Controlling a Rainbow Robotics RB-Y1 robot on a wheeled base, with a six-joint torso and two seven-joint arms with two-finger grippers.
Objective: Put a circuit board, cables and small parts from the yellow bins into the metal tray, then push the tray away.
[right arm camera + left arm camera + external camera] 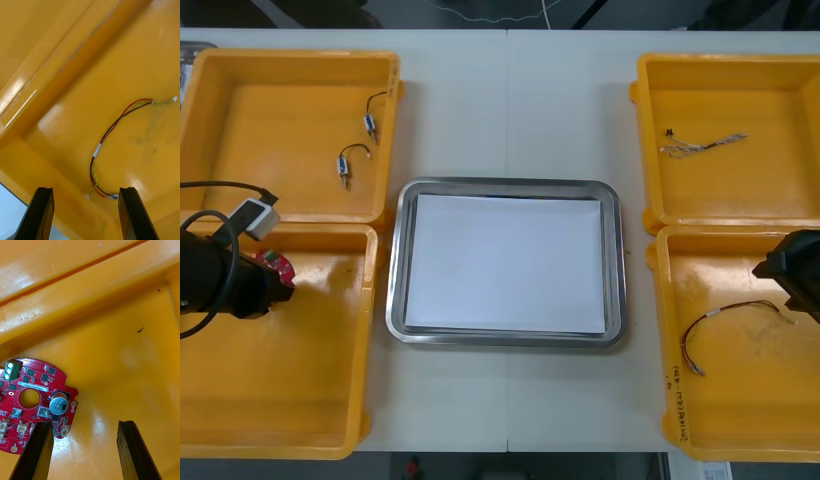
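A round red circuit board (33, 401) lies on the floor of the near left yellow bin (300, 400). My left gripper (84, 429) hangs open just above that floor; the board's edge is at one finger (37, 446) and the gap beside it holds nothing. In the front view the board (280, 268) peeks out at the tip of my left arm (220, 275). My right gripper (85, 193) is open over the near right bin (740, 410), one end of the red and yellow cable (112, 131) lying well below its fingertips. The metal tray (612, 250), white inside, holds nothing.
The far left bin (240, 130) holds two short black cables (355, 150). A twisted cable (700, 145) lies in the far right bin (770, 190). The red and yellow cable (725, 322) lies just left of my right arm (792, 272). Bin walls stand close to both grippers.
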